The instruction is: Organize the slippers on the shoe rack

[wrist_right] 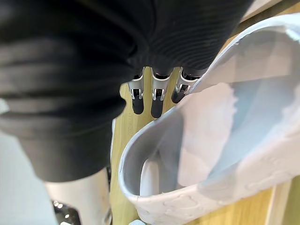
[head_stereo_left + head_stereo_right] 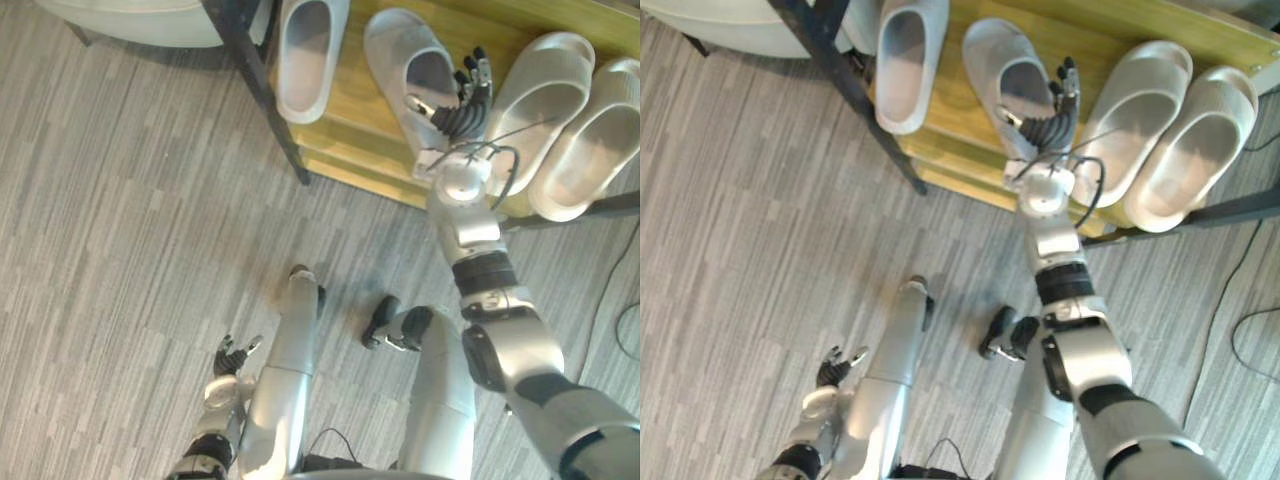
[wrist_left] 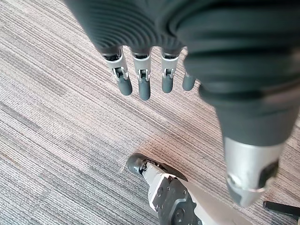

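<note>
1. Grey slipper is beside the open fingers of the right hand on the shoe rack; the left hand is left slack.
2. Left askew at the edge, it could be tipped off.

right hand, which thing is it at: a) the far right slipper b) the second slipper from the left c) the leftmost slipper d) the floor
b: the right hand is up at the wooden shelf, right against the side of the second slipper from the left.
</note>
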